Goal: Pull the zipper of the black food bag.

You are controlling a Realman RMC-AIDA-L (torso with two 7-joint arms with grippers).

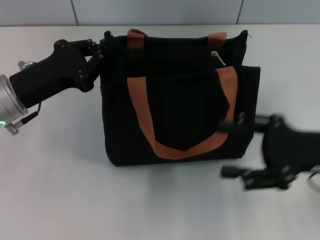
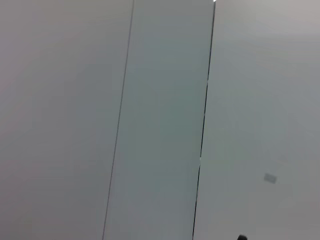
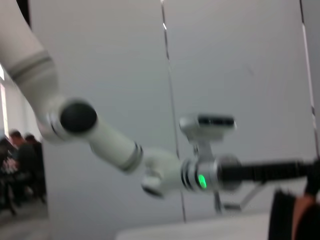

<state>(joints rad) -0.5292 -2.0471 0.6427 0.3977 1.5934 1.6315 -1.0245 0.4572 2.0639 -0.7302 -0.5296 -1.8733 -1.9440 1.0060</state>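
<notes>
Right tool point(image 1: 235, 172) smeared by motion blur near the bag's near-right corner, low over the surface point(image 1: 60, 200); grip open, holding nothing. Left tool point(image 1: 102, 47) pressed at the far-left top corner of the black food bag point(image 1: 175, 95), tips lost against black fabric; looks clenched on that corner. Left wrist view: only grey wall panels point(image 2: 160, 100), nothing of the bag. Right wrist view: left arm point(image 3: 150, 165) w/ green light, bag edge cut off. Pale grey surface, panelled wall behind. One bag, centre; two orange-brown straps point(image 1: 175, 147); one zipper point(image 1: 217, 56), silver tab at far-right top edge.
</notes>
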